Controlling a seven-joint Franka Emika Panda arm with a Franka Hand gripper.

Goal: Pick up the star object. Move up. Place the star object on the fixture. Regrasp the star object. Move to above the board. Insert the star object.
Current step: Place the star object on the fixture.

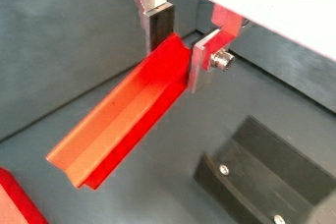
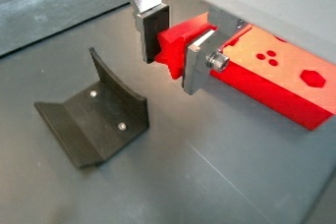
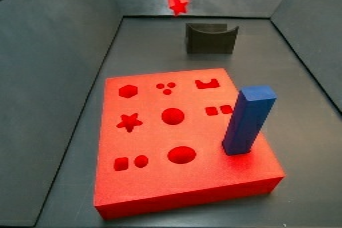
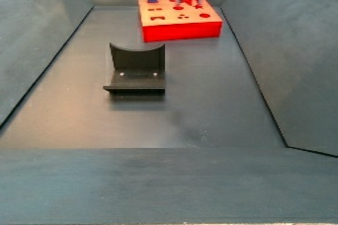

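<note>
End effector (image 1: 180, 56) grips star object (image 1: 125, 115) (board (image 2: 278, 76) elsewhere).

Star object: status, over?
Gripper shut on the star object, raised clear of the floor. Fixture empty, not yet used. Blue block stands upright on the board, away from the star hole.

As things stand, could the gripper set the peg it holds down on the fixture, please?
Probably yes. The gripper holds the red peg between its fingers in the air, and the fixture stands free on the floor, its curved top bare. The board and blue block stand apart from it.
</note>
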